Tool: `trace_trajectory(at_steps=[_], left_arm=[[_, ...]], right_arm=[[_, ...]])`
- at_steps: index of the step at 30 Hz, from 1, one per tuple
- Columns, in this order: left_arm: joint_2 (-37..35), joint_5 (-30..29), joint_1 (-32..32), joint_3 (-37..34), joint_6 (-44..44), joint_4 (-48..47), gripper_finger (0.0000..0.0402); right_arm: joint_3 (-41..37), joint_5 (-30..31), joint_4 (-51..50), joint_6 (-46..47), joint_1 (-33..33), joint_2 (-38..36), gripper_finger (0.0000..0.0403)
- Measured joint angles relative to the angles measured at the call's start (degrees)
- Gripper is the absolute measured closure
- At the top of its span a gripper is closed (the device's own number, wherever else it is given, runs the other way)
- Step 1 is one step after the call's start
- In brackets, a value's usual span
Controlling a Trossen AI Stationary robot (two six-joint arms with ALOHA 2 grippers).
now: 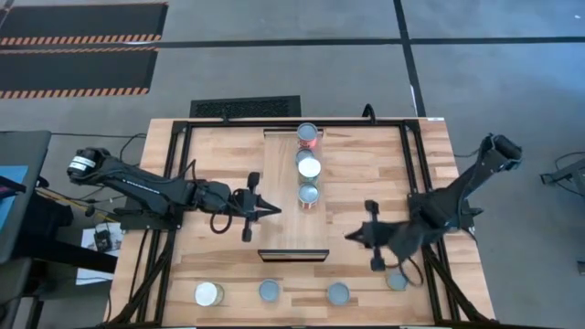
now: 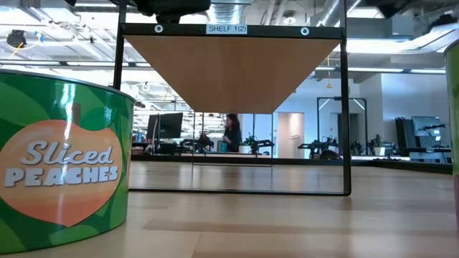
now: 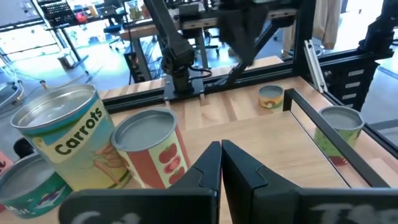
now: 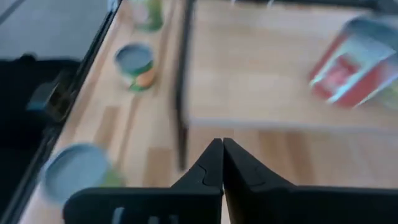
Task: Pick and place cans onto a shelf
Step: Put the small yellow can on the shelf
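Near row, six o'clock edge: four small cylindrical tins wait on the planked wooden tabletop point(image 1: 219, 174) — a white-topped tin point(image 1: 207, 294), two silvery-blue-topped tins point(image 1: 270, 291) point(image 1: 338, 293), and a fourth tin point(image 1: 396, 281) partly under my right arm.
Green Sliced Peaches tin point(image 2: 61, 159): fills the low view's near side, standing upright.
My right gripper point(image 1: 376, 236): at about four o'clock, just off the plank's near right corner, above the fourth tin; fingers pressed together, holding nothing.
My left gripper point(image 1: 254, 207): at nine o'clock, at the plank's left edge; fingers closed tip to tip, empty.
Long light-wood shelf plank point(image 1: 279, 196): runs from centre toward twelve o'clock, raised on a black frame.
Cans on the shelf: four in a line toward the far end — a red-labelled tin, a pale Carrots tin point(image 3: 68, 134), a small green tin, a red tin point(image 1: 307, 135) farthest.
Risk: with closed fingers, descending on a tin would knock it over rather than grasp it.
Risk: my left fingers sit close beside the shelved cans; a sideways sweep could topple the line.
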Motion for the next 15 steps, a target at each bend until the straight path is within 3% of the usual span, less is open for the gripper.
trace_trajectory(at_steps=[8,15], left_arm=[[0.00,0.01,0.02,-0.02,0.53,-0.12,0.0400],[0.00,0.07,-0.19,-0.03,-0.89,-0.01,0.0400]], right_arm=[[9.29,-0.59,-3.87,6.64,9.24,12.40,0.0336],[17.88,-1.44,-4.89,7.59,13.14,23.39,0.0264]])
